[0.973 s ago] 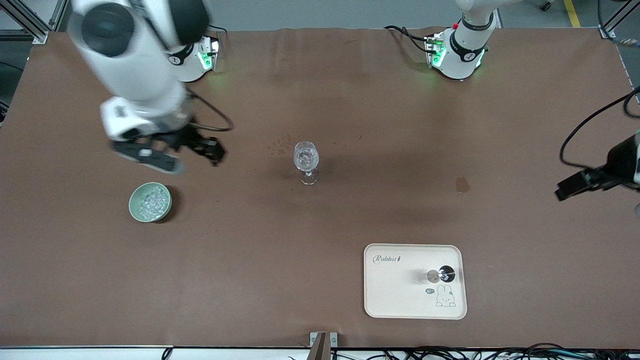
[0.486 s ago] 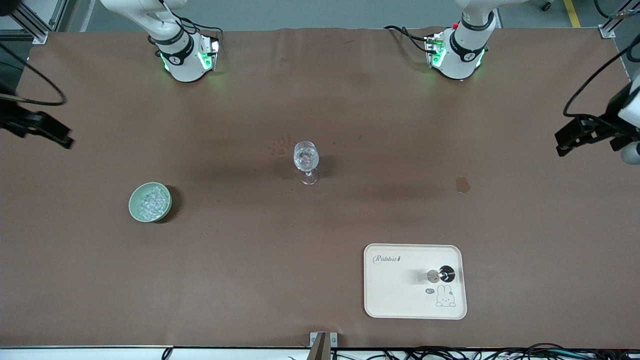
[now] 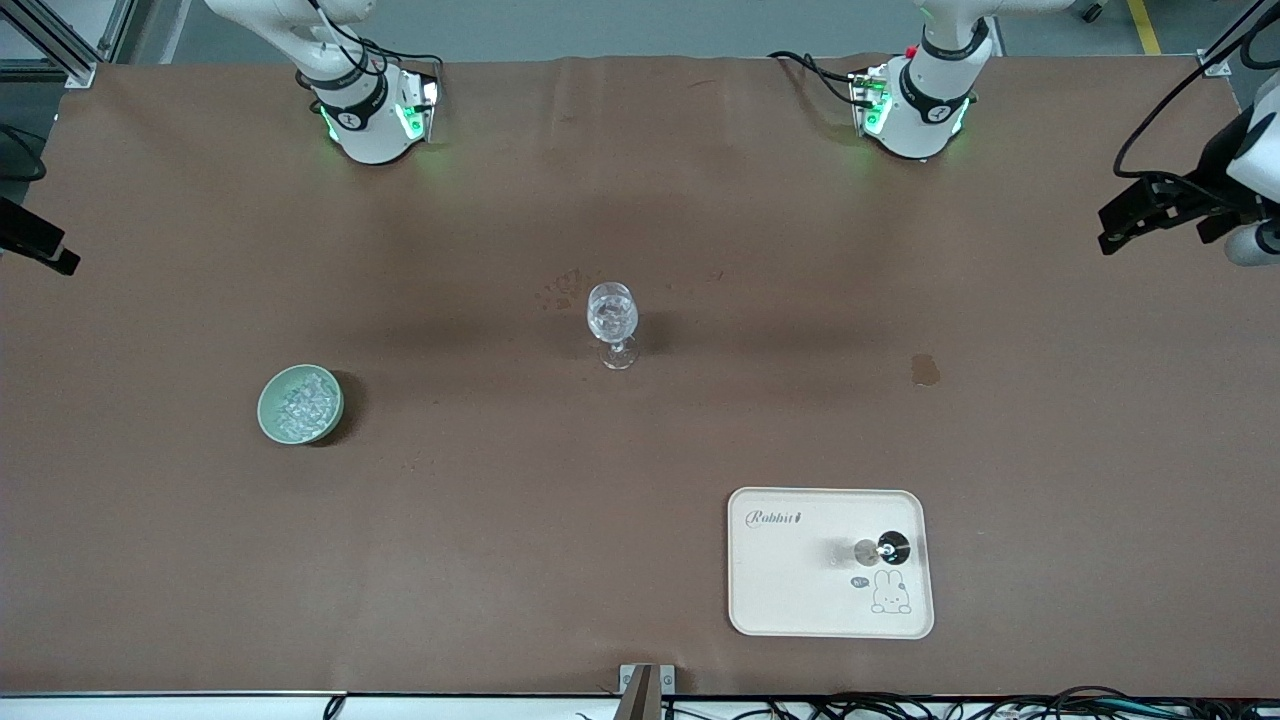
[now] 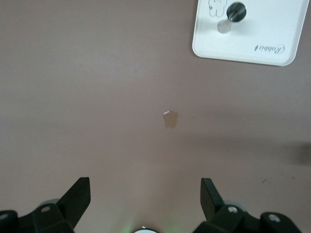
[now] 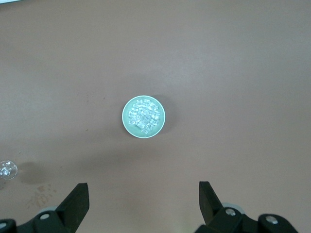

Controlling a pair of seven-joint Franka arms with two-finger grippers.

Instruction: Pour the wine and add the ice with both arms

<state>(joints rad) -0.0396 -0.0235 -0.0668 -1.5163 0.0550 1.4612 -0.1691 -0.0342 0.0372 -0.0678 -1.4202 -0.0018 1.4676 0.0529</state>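
Observation:
A clear stemmed glass (image 3: pixel 612 315) stands mid-table with glinting lumps in its bowl. A green bowl (image 3: pixel 268 400) holding ice (image 3: pixel 303 402) sits toward the right arm's end, nearer the front camera than the glass. A small dark stemmed glass, seen from its top, stands on a cream tray (image 3: pixel 790 590). My right gripper (image 3: pixel 50 250) is up in the air at the table's edge, open and empty; its wrist view shows the bowl (image 5: pixel 125 116), the ice (image 5: pixel 144 115) and the glass (image 5: pixel 7 170) below open fingers (image 5: pixel 77 196). My left gripper (image 3: pixel 1115 225) is open and empty at the other edge.
A small dark stain (image 3: pixel 925 369) marks the brown cloth between the glass and the left arm's end; it also shows in the left wrist view (image 4: pixel 170 119), with the tray (image 4: pixel 272 24) and the small dark glass. Both green-lit bases stand along the table's edge farthest from the front camera.
My right arm has swung from over the cloth beside the bowl out to the table's edge. My left gripper has drawn back toward the bases' side. The glass, bowl and tray have not moved.

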